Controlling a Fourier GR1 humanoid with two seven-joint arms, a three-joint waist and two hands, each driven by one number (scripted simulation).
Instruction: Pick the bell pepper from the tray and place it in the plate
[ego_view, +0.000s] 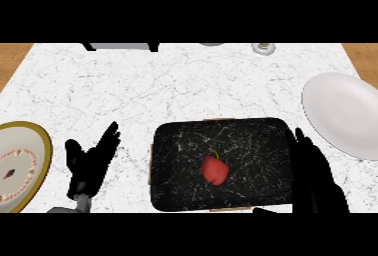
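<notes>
Bell pepper — small, red, glossy, with a thin yellowish stem (215, 169) — is lying near the middle of the black speckled rectangular tray (177, 195), well apart from both hands. Judged light and fairly stiff, with a smooth skin that could be slipping between fingers; its rounded body is likely rolling a little if nudged. Best hold, by my estimate: fingers and thumb closing across the wide body from above, not on the stem, which is looking too thin to bear it.

Right hand (316, 172) is resting over the tray's right edge, fingers straight and released, holding nothing. Left hand (90, 162) is sitting open on the table left of the tray, fingers up — idle.

Plain white round plate (341, 114) is lying to the right of the tray, on the same side as the right hand. A second plate with a gold rim and a patterned centre (29, 165) is lying at the left edge.

White marbled table (148, 85) is looking flat and hard. At its far edge a small pale jar-like object (263, 48) is standing; wooden surface (13, 60) is showing beyond both sides.
</notes>
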